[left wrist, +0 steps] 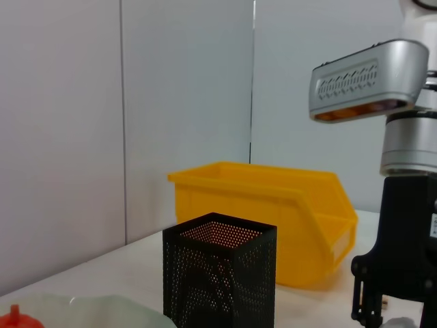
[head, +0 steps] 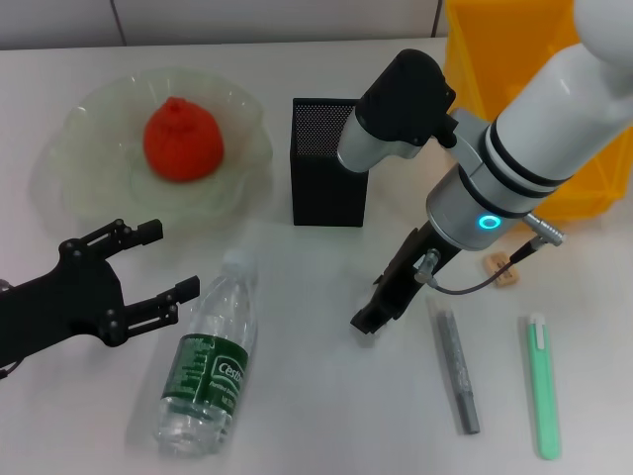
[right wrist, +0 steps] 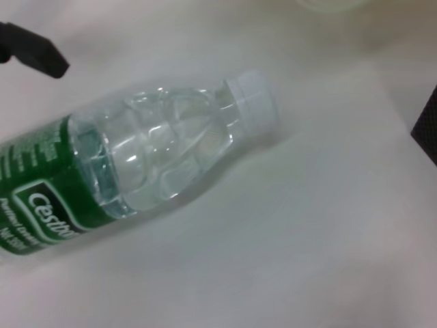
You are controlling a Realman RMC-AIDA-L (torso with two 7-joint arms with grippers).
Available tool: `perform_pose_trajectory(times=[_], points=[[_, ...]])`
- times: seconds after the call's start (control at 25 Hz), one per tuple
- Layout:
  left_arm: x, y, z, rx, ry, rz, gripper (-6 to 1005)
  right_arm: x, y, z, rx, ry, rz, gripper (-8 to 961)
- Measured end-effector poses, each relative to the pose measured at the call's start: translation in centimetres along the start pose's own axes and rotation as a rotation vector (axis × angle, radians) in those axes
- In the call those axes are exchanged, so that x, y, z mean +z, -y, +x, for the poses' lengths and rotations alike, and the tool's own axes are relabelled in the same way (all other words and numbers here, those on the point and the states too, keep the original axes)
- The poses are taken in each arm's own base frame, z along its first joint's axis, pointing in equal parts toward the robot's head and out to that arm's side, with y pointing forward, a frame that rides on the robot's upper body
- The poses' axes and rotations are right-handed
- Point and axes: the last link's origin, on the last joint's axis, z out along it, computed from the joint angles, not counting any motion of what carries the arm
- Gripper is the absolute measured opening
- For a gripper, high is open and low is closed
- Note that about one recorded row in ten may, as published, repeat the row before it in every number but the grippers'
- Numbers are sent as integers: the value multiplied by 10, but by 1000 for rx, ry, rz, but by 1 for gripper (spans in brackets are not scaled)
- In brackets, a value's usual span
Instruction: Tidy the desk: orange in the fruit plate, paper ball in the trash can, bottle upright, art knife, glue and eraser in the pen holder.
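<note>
The orange [head: 183, 139] sits in the pale-green fruit plate [head: 89, 198] at the back left. The bottle [head: 213, 356] [right wrist: 136, 171] lies on its side at the front, its white cap [right wrist: 252, 102] pointing away from me. My left gripper [head: 166, 260] stands open just left of the bottle's neck, apart from it. My right gripper [head: 368, 319] hangs low over the table to the right of the bottle's cap, in front of the black mesh pen holder [head: 328, 163] [left wrist: 218, 273]. The tan eraser [head: 502, 269] lies right of that arm. The paper ball is between my right gripper's fingers.
The yellow trash can [head: 495, 49] [left wrist: 273, 219] stands at the back right. A grey stick [head: 455, 366] and a pale-green stick with a white tip [head: 541, 386] lie at the front right; I cannot tell which is the art knife and which the glue.
</note>
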Motion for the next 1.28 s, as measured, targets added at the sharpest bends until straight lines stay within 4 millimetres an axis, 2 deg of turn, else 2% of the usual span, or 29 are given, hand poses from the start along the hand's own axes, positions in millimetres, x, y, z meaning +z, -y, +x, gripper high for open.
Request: perform_pose_trajectory(times=[0.12, 0.28, 0.36, 0.44, 0.6, 0.76, 0.8, 0.88, 1.04, 1.16, 1.28], points=[[0, 0, 0, 0, 1, 1, 815, -5, -2, 1, 0, -3, -13, 513], [0, 0, 0, 1, 1, 1, 814, -29, -1, 1, 25, 52, -30, 513], [0, 0, 1, 1, -3, -4, 814, -52, 4, 2, 43, 108, -15, 513], [0, -1, 1, 1, -5, -6, 814, -86, 14, 7, 78, 190, 38, 513], [0, -1, 1, -3, -6, -7, 814, -146, 39, 29, 178, 344, 193, 514], [0, -2, 3, -18, -16, -19, 814, -182, 69, 57, 278, 444, 319, 514], [0, -3, 4, -32, -20, -25, 814, -186, 82, 66, 312, 480, 350, 514], [0, -2, 4, -41, -21, -27, 814, -184, 89, 70, 331, 496, 363, 514], [3, 0, 8, -74, -20, -36, 814, -160, 115, 80, 397, 527, 384, 515], [6, 3, 12, -88, -6, -58, 814, -139, 123, 82, 408, 516, 367, 536], [6, 6, 19, -89, 8, -67, 814, -132, 122, 80, 393, 539, 365, 598]])
